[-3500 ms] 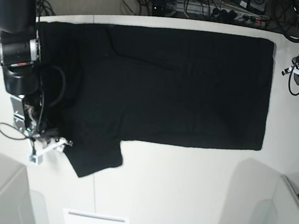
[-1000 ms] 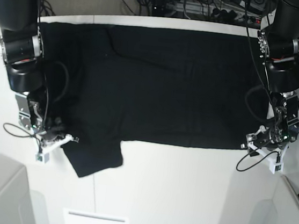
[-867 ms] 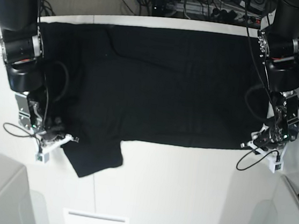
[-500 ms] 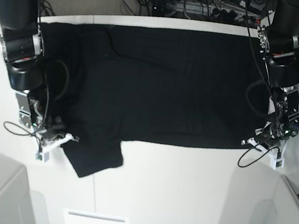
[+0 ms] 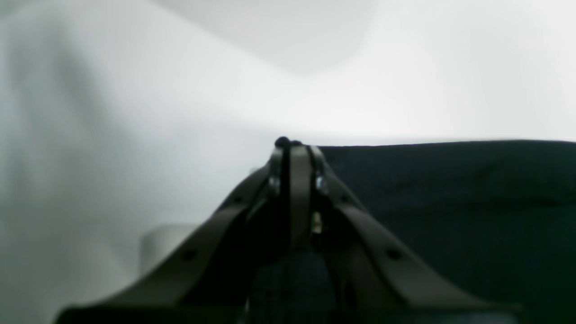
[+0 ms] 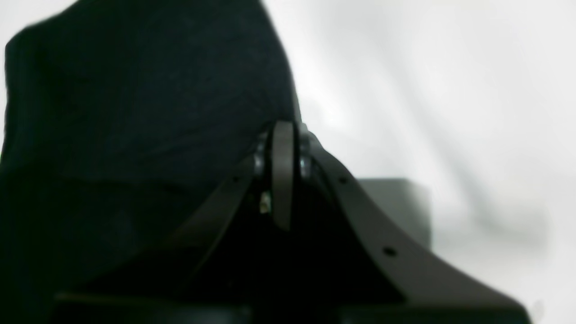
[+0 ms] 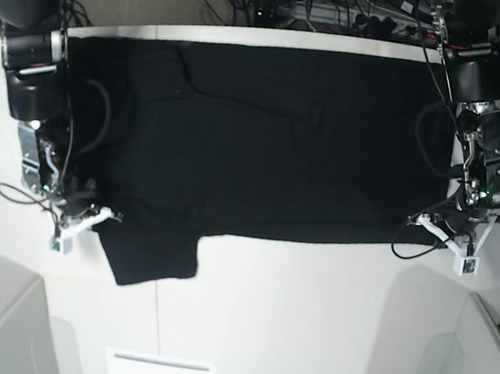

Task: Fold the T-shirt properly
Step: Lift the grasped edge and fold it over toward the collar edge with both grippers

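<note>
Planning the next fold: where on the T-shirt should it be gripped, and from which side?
Grip the T-shirt at its two near-edge corners, coming in from the near side: it lies flat, so only edges offer pinchable cloth. The left pincer and right pincer are already shut there.

— What is changing at the hem end?

— The left claw (image 7: 437,228), which was standing open beside the T-shirt (image 7: 264,143) a second ago, is now clamping the bottom corner, and that corner is drawing inward, so the near edge is slanting up toward it.

— And at the sleeve end?

— The right claw (image 7: 102,216), already pinched on the cloth, is sliding away from the front edge of the surface (image 7: 307,320) and slightly outward. The sleeve (image 7: 148,252) is trailing with it, its tip now lying farther from the front edge.
</note>
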Controlling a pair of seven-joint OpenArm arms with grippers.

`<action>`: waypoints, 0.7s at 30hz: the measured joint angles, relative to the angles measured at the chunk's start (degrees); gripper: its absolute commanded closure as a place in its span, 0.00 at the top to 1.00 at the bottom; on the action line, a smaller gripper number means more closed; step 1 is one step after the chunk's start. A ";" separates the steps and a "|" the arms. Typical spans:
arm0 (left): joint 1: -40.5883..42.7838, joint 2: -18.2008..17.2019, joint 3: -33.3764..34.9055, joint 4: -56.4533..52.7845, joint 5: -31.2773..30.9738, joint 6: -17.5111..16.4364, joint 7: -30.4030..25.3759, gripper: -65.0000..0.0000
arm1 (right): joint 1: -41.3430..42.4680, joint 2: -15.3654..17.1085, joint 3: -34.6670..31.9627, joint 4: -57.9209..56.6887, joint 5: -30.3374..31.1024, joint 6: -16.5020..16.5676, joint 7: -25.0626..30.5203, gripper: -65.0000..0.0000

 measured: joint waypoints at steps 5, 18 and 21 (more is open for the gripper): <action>1.33 0.46 -4.59 4.02 -8.04 -0.35 4.72 0.00 | -2.71 1.53 0.00 6.08 0.04 -0.24 -0.39 0.00; 6.88 -0.02 -8.35 13.86 -15.21 0.04 10.67 0.00 | -7.91 1.46 6.69 17.79 -0.04 -0.20 -0.39 0.00; 8.46 0.00 -8.33 15.96 -15.28 0.02 10.69 0.00 | -8.83 1.79 9.57 20.59 -0.22 -0.22 -4.92 0.00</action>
